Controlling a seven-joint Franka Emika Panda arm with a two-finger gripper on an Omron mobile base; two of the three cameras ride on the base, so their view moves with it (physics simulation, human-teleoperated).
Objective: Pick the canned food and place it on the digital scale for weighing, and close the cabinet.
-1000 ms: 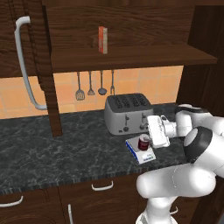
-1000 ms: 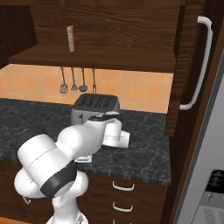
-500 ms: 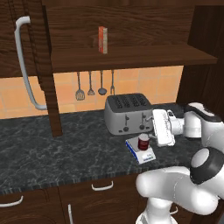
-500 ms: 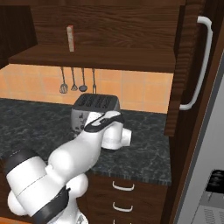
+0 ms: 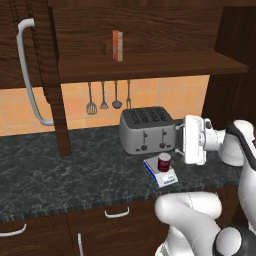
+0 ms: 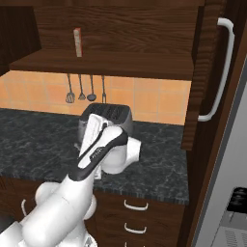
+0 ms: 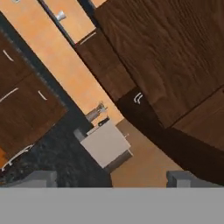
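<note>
Dark marble bench [image 5: 60, 175] at centre frame: the canned food [image 5: 164, 161], rigid and light, stands on the digital scale [image 5: 161, 172]; the open cabinet [image 5: 52, 75] door, stiff, is best pushed near its handle [image 5: 29, 75]; gripper [image 7: 109, 178] open, empty.

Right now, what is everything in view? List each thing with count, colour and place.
canned food: one, dark red, standing on the digital scale.
digital scale: one, white top with blue edge, on the counter in front of the toaster.
toaster: one, silver, four slots, at the back of the counter.
cabinet: one, dark brown, doors open, curved silver handles.
orange-red box: one, on the cabinet shelf.
utensils: four, dark, hanging on the orange tiled wall.
counter: one, dark marbled.
drawers: dark brown, below the counter.
tool: white hand right of the can, holding nothing; opening unclear.
</note>
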